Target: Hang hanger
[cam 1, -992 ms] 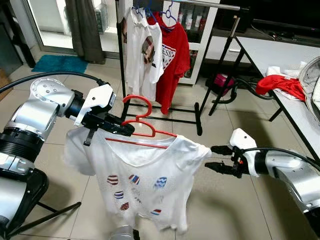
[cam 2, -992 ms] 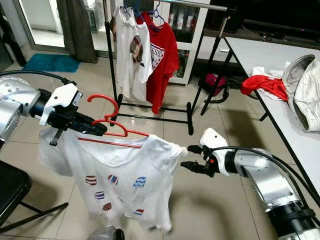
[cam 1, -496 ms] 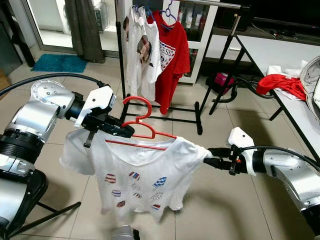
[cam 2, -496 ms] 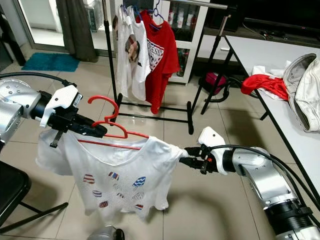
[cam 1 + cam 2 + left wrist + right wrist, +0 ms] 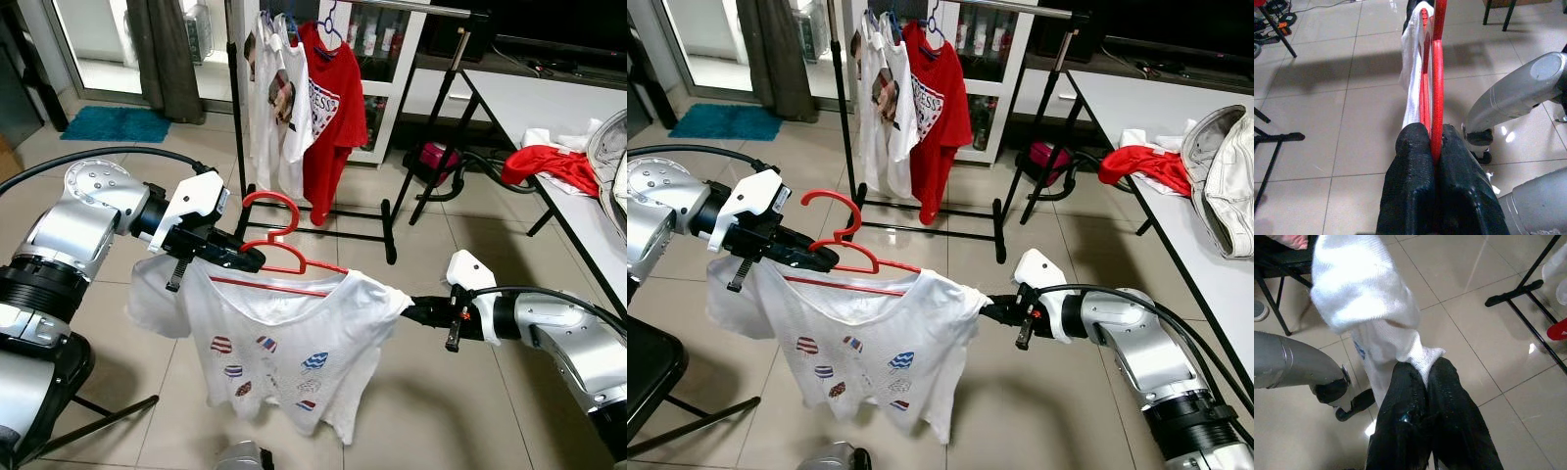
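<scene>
- Your left gripper (image 5: 243,258) is clamped on the red hanger (image 5: 279,257), just below its hook; in the left wrist view the black fingers (image 5: 1410,186) squeeze the red bar between them.
- The hanger is held in mid-air over the tiled floor (image 5: 431,392), hook pointing up, well short of the rack.
- A white T-shirt (image 5: 279,348) with small red and blue prints hangs on the hanger, draped below your left gripper.
- Your right gripper (image 5: 416,311) is closed on the T-shirt's sleeve end on your right side; the right wrist view shows white cloth pinched between the fingers (image 5: 1410,396).
- The sleeve is pulled out sideways between hanger and right gripper.
- A black chair leg (image 5: 93,421) sits on the floor at your lower left.
- To your right is a white table (image 5: 588,235) with a red cloth (image 5: 549,166) on it.
- Further ahead stands a black clothes rack (image 5: 392,147), with a white T-shirt (image 5: 279,117) and a red T-shirt (image 5: 333,108) hanging side by side at its left end.
- Behind, a dark curtain (image 5: 167,54) and a teal mat (image 5: 118,124) lie by the doorway.
</scene>
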Available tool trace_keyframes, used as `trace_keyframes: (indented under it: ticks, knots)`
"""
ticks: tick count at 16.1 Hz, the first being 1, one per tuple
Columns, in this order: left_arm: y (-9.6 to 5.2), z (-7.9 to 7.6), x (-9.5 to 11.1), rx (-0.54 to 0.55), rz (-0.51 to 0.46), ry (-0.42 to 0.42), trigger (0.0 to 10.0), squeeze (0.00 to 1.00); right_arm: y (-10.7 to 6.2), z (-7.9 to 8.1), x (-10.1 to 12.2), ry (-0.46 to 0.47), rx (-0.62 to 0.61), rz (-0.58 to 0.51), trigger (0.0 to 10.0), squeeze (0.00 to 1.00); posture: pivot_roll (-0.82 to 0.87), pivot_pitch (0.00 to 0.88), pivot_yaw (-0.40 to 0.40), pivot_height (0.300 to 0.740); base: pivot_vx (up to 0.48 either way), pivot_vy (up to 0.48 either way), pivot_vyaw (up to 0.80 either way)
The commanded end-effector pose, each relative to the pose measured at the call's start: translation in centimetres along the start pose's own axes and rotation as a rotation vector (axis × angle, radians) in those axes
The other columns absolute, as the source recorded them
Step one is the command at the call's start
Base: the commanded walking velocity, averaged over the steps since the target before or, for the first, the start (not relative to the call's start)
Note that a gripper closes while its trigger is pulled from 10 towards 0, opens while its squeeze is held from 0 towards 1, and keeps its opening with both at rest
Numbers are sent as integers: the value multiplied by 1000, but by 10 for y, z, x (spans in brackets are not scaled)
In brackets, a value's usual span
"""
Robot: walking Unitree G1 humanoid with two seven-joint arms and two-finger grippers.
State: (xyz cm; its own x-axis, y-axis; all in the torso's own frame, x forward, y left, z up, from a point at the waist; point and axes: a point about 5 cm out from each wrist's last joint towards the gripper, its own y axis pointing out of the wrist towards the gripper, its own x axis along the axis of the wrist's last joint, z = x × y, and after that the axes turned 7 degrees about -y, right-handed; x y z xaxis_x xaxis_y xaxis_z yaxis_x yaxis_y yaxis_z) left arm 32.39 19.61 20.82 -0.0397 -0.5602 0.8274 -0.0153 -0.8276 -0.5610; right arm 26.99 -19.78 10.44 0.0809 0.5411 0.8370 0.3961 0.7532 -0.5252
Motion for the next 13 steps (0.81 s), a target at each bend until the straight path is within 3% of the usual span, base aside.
trace_keyframes:
  ticks: [1,8,13]
  knots:
    - [0,0,6,-5,-6,28,0,0,-5,-2,0,7,-10,-1,0,0,-34,0,-47,740,0,0,0]
    - [-4,1,4,13,5,20,0,0,-31,-7,-28,43,-66,113,0,0,-34,0,-44,740,0,0,0]
    - [-6,3,4,25,2,19,0,0,-43,-6,-33,60,-72,131,0,0,-35,0,-44,740,0,0,0]
